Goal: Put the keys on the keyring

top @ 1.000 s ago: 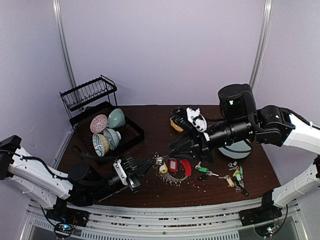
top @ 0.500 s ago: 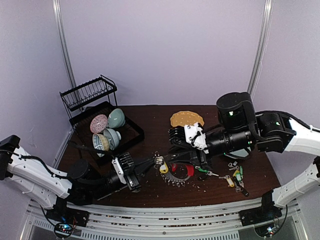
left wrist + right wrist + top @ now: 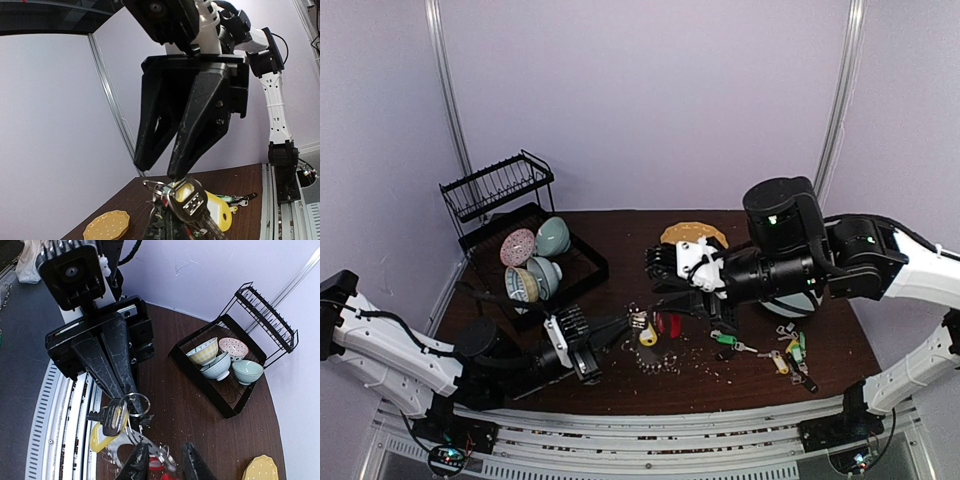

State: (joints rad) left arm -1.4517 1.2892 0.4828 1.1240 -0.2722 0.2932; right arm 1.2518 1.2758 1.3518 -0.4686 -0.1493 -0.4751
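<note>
Dark table (image 3: pixel 620 385): my left gripper (image 3: pixel 131 399) clenches the keyring (image 3: pixel 642 322); right gripper (image 3: pixel 159 172) half-open, empty, just above. Ring looks springy, slippery; I'd grip a loop.

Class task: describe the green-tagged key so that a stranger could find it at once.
Start at the dark table. Right of its middle, loose keys lie scattered. The green-tagged key is the leftmost of them, lying apart from the cluster.
</note>
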